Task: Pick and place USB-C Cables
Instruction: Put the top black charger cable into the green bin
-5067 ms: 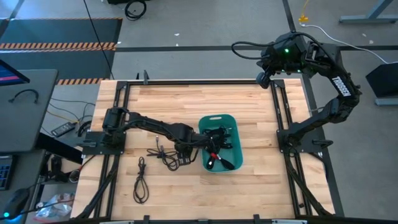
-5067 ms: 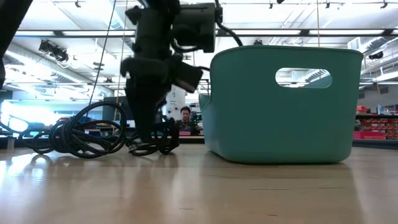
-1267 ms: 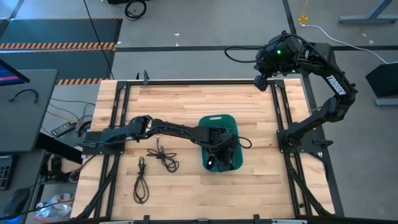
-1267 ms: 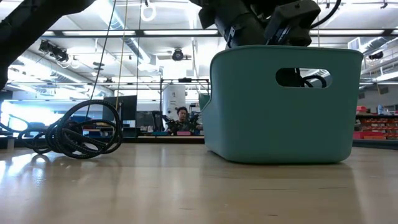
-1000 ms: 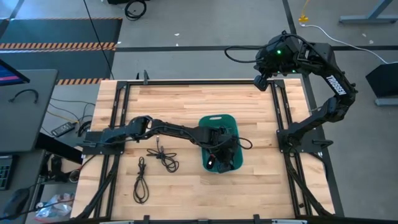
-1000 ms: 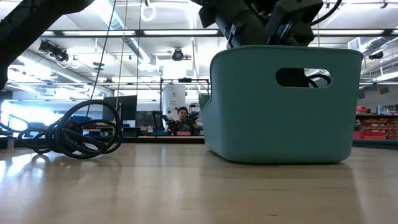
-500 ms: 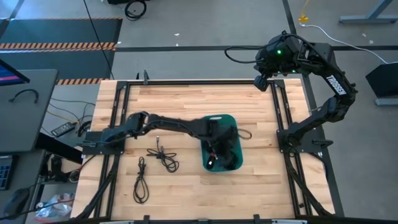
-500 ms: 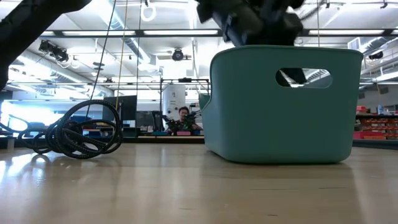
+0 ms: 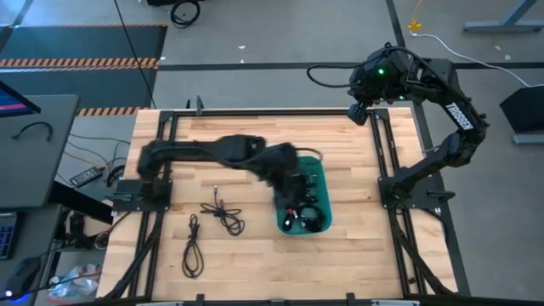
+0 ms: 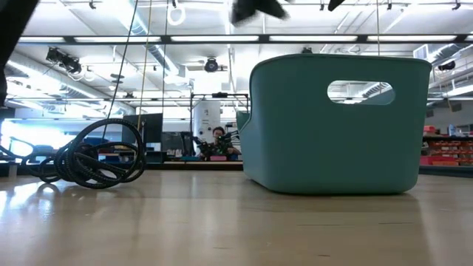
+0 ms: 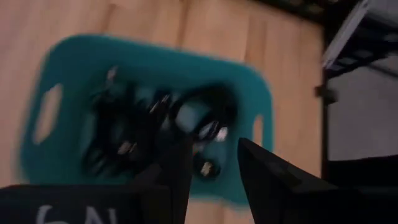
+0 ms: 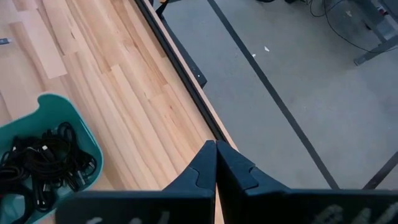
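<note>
Lifted clear of the teal tub [image 9: 303, 219] since a second ago: left gripper [image 11: 211, 163], fingers now spread and empty above it. Dropped inside, most USB-C cables [image 9: 303, 197] in a black tangle; two more bundles [image 9: 223, 212] on the wooden table [image 9: 238, 136] beside it. Right gripper [image 12: 216, 163] pressed together, parked past the far right corner.

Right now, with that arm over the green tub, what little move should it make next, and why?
Probably swing the left gripper back toward the two cables lying on the table. Its fingers are apart with nothing between them, and the tub already holds a pile of cables. The right gripper waits shut at the far corner.
</note>
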Controlling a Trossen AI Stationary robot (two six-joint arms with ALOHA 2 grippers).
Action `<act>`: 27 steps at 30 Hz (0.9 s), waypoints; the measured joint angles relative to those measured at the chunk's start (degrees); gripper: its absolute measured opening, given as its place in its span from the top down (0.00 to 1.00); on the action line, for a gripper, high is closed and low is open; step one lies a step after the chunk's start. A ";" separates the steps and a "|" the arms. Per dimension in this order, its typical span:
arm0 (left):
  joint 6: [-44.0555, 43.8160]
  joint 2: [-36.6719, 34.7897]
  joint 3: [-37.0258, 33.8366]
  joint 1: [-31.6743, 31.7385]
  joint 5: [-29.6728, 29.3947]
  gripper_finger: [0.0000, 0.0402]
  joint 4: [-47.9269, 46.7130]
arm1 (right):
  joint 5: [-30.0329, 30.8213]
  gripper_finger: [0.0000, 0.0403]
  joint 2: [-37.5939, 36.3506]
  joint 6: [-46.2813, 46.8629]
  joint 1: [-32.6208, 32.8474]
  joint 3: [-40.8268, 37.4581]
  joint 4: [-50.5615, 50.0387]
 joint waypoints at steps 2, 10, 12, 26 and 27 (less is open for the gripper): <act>-1.47 -2.72 0.02 -1.70 -5.88 0.66 -5.13 | 0.00 0.98 0.00 0.00 0.00 0.01 0.00; -13.86 -7.06 -0.05 -10.40 -18.95 0.66 -26.25 | -0.01 0.98 0.00 0.19 0.00 0.00 0.44; -14.03 -6.92 -0.07 -12.21 -18.89 0.66 -27.48 | -0.02 0.98 0.00 0.19 0.00 0.00 0.98; -10.69 -4.43 -1.70 -14.66 -20.57 0.63 -32.83 | -3.33 0.98 0.02 1.33 0.17 0.00 2.60; -9.61 -4.41 -2.83 -14.68 -20.53 0.61 -32.80 | -3.39 0.98 0.02 1.33 0.22 0.02 2.60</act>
